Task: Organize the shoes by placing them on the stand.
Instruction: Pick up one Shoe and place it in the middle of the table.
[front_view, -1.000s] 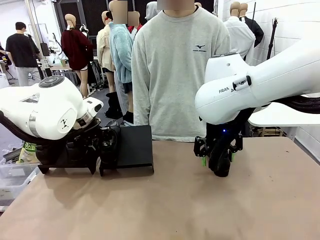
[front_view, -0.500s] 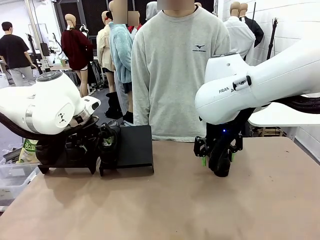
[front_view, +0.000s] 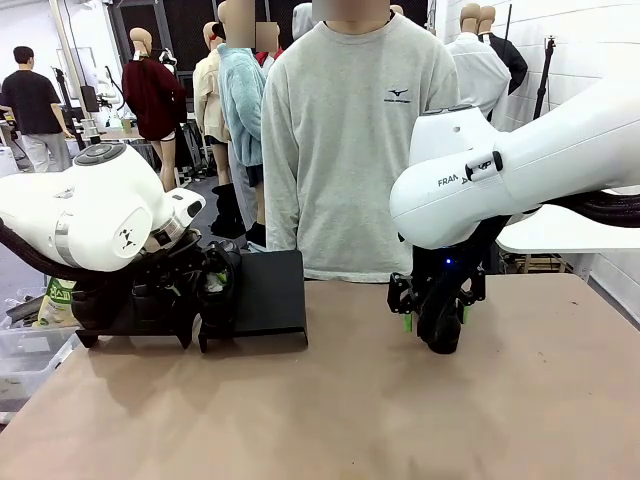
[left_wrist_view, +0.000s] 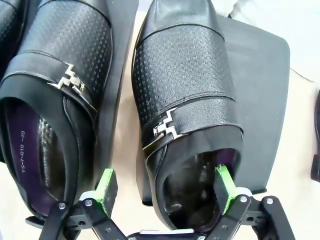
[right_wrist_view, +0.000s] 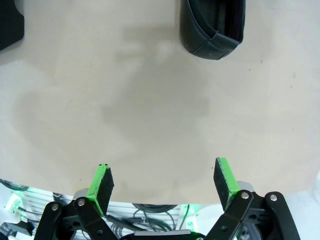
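Two black shoes with metal buckles lie side by side on the black stand (left_wrist_view: 265, 100), one on the left (left_wrist_view: 55, 100) and one on the right (left_wrist_view: 185, 85). My left gripper (left_wrist_view: 165, 187) is open and straddles the heel of the right shoe, its left pad (left_wrist_view: 106, 184) clear of the leather. In the front view this shoe (front_view: 218, 290) sits on the stand (front_view: 270, 290) under my left arm. My right gripper (front_view: 437, 320) hangs open over the table, nothing between its fingers (right_wrist_view: 162, 182). Another black shoe (right_wrist_view: 212, 30) lies on the table just beyond it.
A person in a grey sweatshirt (front_view: 350, 150) stands at the far side, behind the table. The brown table top (front_view: 320, 400) stretches bare in front of both arms. A third shoe's edge (left_wrist_view: 7, 20) shows at the far left of the stand.
My left gripper has opened and let go of the shoe on the stand, and the left arm has shifted slightly. The right arm has not moved.
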